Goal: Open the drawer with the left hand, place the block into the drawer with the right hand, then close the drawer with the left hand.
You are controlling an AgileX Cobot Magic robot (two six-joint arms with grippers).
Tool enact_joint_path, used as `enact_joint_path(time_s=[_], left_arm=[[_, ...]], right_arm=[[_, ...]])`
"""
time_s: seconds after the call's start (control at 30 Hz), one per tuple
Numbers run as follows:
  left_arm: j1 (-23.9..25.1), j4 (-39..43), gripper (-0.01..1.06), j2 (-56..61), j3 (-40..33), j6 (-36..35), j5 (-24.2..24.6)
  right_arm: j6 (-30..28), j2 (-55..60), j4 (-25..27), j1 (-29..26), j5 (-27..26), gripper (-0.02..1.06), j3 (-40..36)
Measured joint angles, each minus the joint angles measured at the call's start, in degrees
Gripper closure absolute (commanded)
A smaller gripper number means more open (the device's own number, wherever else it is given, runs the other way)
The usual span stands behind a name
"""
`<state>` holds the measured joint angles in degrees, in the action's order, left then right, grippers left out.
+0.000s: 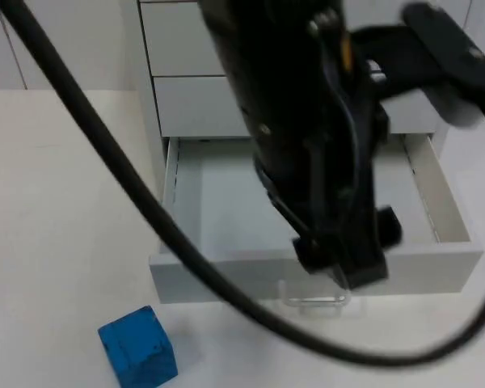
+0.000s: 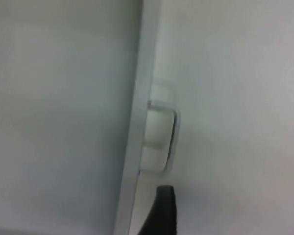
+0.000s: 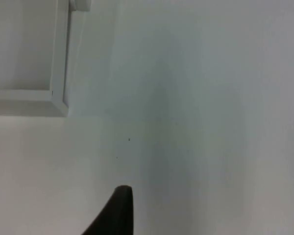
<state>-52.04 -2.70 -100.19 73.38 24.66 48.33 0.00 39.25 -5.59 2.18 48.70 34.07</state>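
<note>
Top view: 1 blue block (image 1: 138, 346) beside 1 open drawer (image 1: 226, 263); left pincer (image 1: 339, 279) above its handle (image 1: 314, 301), grip unclear.

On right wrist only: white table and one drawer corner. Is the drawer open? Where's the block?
Observer: Yes, the bottom drawer is pulled out. The part of its floor not hidden by the arm is bare.
Operator: And the block?
Observer: The blue block sits on the table in front of the drawer's left front corner, apart from it.
Operator: Where's the left gripper?
Observer: The left gripper is over the drawer's front panel, just above the clear handle. Your right gripper waits over the table beside the drawer.
</note>
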Motion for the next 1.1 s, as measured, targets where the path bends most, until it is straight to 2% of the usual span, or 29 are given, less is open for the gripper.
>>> enact_joint_path(time_s=[0.2, 0.3, 0.63, 0.83, 0.87, 1.0, 1.1], left_arm=[[9.10, -8.11, 0.30, 0.34, 0.00, 0.00, 6.13], [11.95, -10.46, 0.30, 1.22, -0.70, -0.20, 6.51], [20.69, -12.09, 0.30, 14.32, -10.94, -5.58, 0.69], [29.06, -12.09, 0.30, 25.06, -19.56, -9.54, -1.54], [29.06, -12.09, 0.30, 25.06, -19.56, -9.54, -1.54], [36.27, -12.09, 0.30, 34.10, -26.40, -10.79, -2.53], [39.19, -12.09, 0.30, 37.97, -28.68, -11.21, -2.53]], right_arm=[[0.00, 0.00, 0.69, 0.00, 0.00, -0.01, 0.00], [0.00, 0.00, 1.11, 0.00, 0.00, -0.01, 0.00], [0.00, 0.00, 1.14, 0.00, 0.00, -0.01, 0.00], [0.00, 0.00, 2.15, 0.00, 0.00, -0.01, 0.00], [0.00, 0.00, 2.15, 0.00, 0.00, -0.01, 0.00], [0.00, 0.00, 2.65, 0.00, 0.00, -0.01, 0.00], [0.00, 0.00, 2.65, 0.00, 0.00, -0.01, 0.00]])
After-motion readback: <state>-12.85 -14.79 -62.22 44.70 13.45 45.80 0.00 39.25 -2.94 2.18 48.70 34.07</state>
